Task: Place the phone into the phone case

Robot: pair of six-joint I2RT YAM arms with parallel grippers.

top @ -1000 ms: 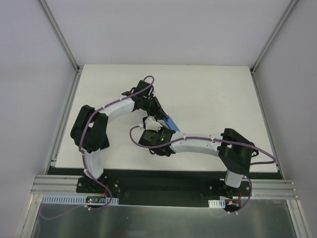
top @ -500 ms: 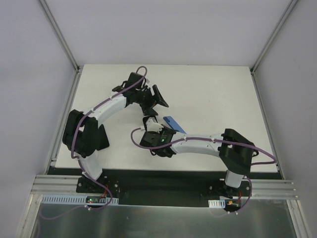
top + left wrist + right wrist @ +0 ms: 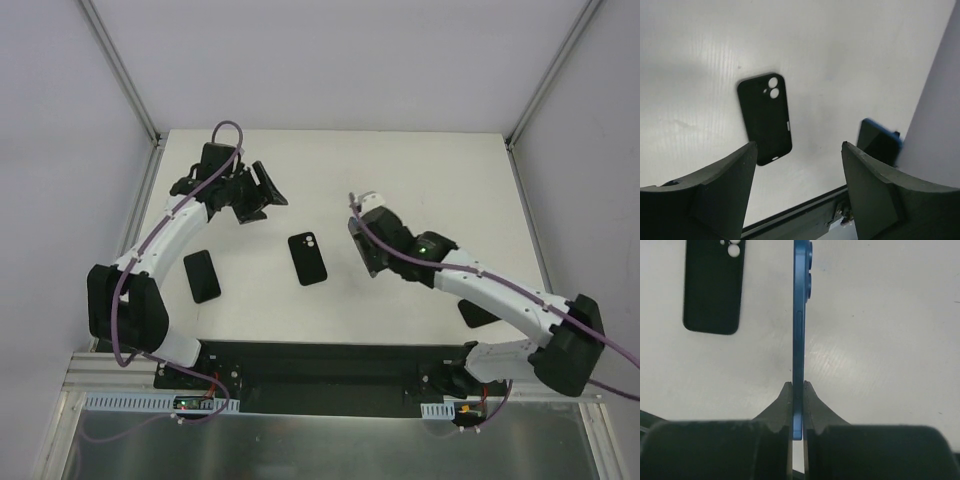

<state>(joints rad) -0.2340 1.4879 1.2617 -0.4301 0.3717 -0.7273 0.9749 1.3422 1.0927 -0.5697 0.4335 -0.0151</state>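
My right gripper is shut on the lower end of the phone, a blue slab seen edge-on with its camera bumps facing right. In the top view the right gripper holds the phone above the table, right of centre. The phone case, an all-black shell with its camera cutout at the far end, lies flat mid-table. It is also the phone case at upper left and the phone case. My left gripper hangs open and empty at the far left, its jaws wide apart.
A black slab lies flat near the left arm. Another dark flat thing shows partly under the right forearm. A dark slab with a blue rim sits by the grey wall, partly behind my finger. The black table edge runs along the near side.
The left gripper has opened and swung away to the far left. The right gripper has carried the phone to the right, and the case now lies uncovered in the middle.
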